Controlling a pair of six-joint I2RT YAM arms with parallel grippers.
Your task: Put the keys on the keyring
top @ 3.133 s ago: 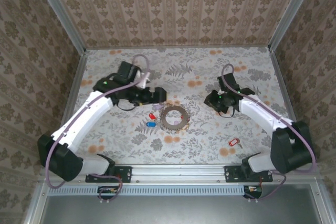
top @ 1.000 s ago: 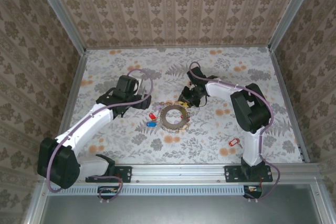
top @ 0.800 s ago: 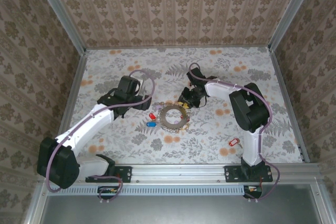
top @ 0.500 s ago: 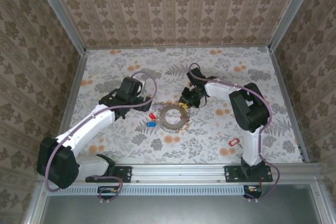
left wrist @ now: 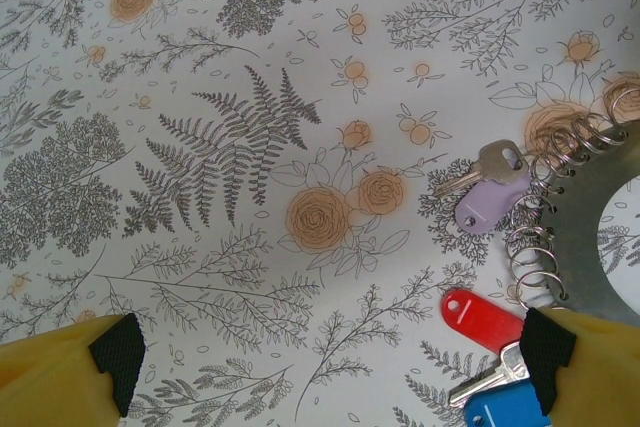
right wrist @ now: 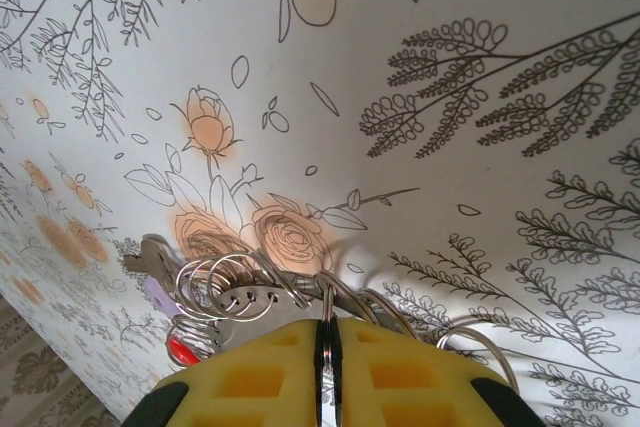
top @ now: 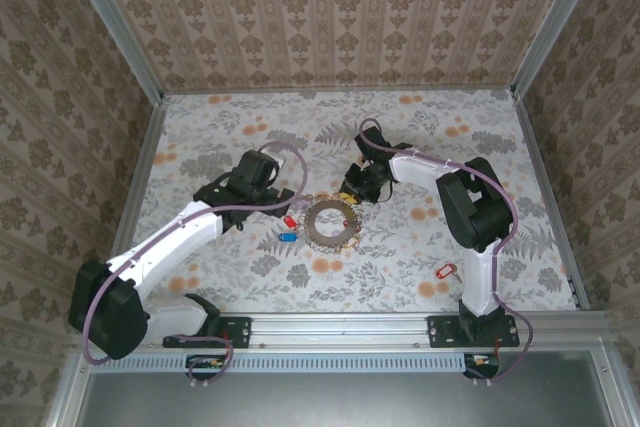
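The keyring (top: pixel 331 222) is a flat grey metal ring edged with many small wire loops, lying mid-table. My right gripper (top: pixel 357 191) sits at its far right edge, and in the right wrist view it (right wrist: pixel 328 372) is shut on one upright wire loop of the keyring (right wrist: pixel 240 297). My left gripper (top: pixel 272 197) hovers open just left of the ring. Its fingertips (left wrist: pixel 115 347) straddle bare cloth, the right one beside the red key (left wrist: pixel 483 319) and the blue key (left wrist: pixel 505 409). A purple key (left wrist: pixel 490 202) lies against the keyring (left wrist: pixel 590 217).
Another red key (top: pixel 445 271) lies alone near the front right of the table. The table has a flower-patterned cloth (top: pixel 400 127) and patterned walls on three sides. The arm bases stand along the metal rail (top: pixel 340 327) at the front.
My right arm swung in from the right to the keyring and closed on one of its loops. My left gripper moved left and lower, still open.
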